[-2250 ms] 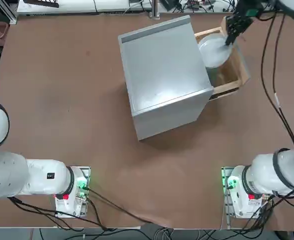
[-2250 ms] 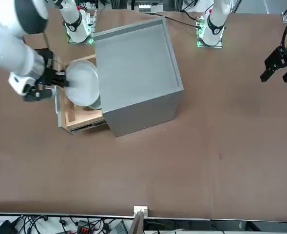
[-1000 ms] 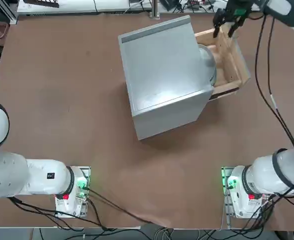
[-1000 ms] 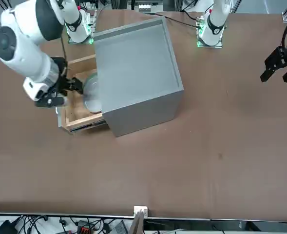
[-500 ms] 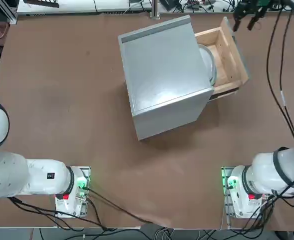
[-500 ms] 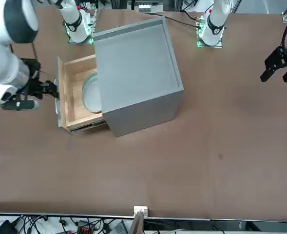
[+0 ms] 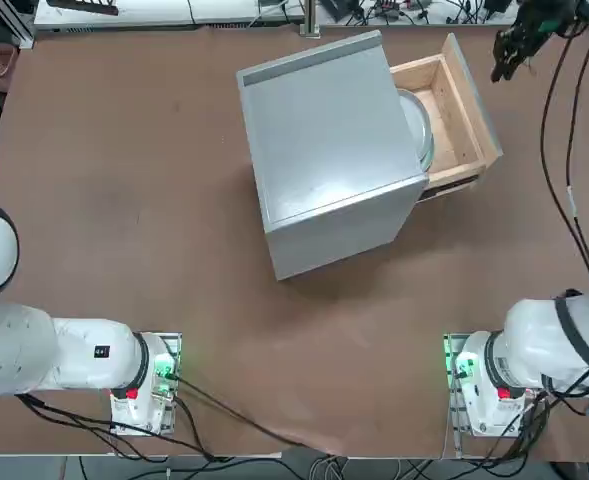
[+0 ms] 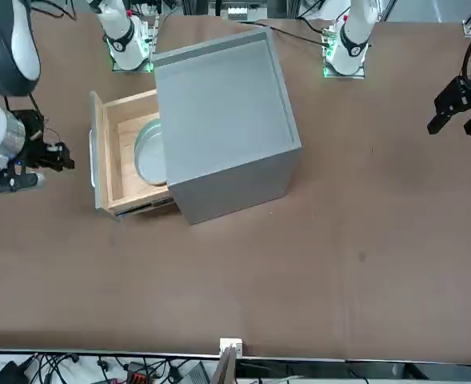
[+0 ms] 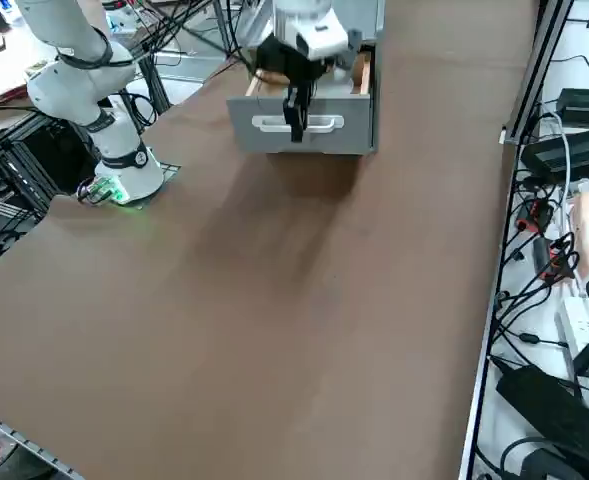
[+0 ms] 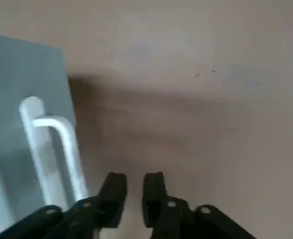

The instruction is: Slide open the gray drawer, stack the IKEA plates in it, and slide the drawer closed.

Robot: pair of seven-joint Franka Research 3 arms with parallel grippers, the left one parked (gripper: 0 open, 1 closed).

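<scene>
The gray drawer stands pulled out of the boxy gray cabinet, its wooden tray open. Inside it the IKEA plates show as one pale round shape, half hidden under the cabinet's top, also visible in the front view. My right gripper hovers outside the drawer, just past its gray front panel and apart from it. In the wrist view my gripper has its fingers drawn close together with nothing between them, and the panel's metal handle is beside them.
Bare brown table surrounds the cabinet. The table's far edge with cables runs close behind the gripper. Cables and power strips lie beyond the table's right edge.
The gripper let go of the whitish plate over the drawer, and it now lies inside. It then drew back past the front panel and its fingers came together.
</scene>
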